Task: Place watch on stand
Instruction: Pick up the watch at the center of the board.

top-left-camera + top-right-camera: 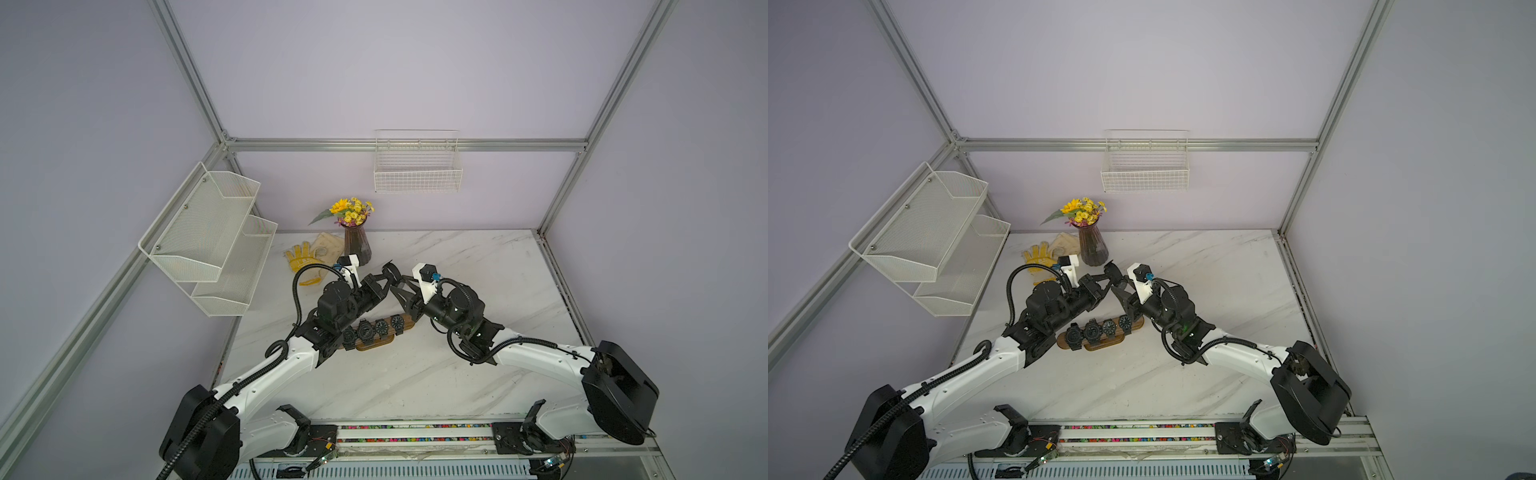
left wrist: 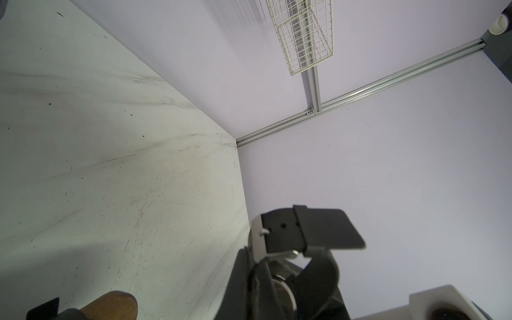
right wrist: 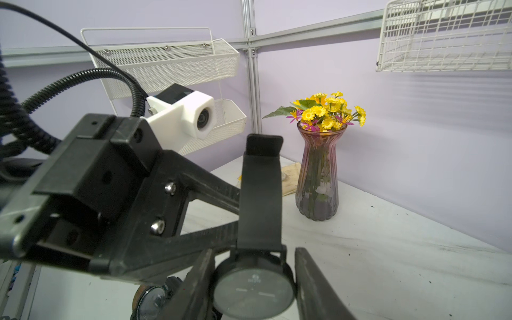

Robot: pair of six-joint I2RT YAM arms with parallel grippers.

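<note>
Both arms meet above the stand in both top views; my left gripper pinches the watch aloft. Left wrist view: watch clamped, clear of the stand. Right wrist view: right gripper narrowly flanks the watch; whether it grips, I cannot tell.

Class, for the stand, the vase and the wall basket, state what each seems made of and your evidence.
Stand: wood, brown with visible grain. Vase: purple-tinted glass, ribbed and glossy; stems show through. Wall basket: probably white-coated metal wire, open grid.
</note>
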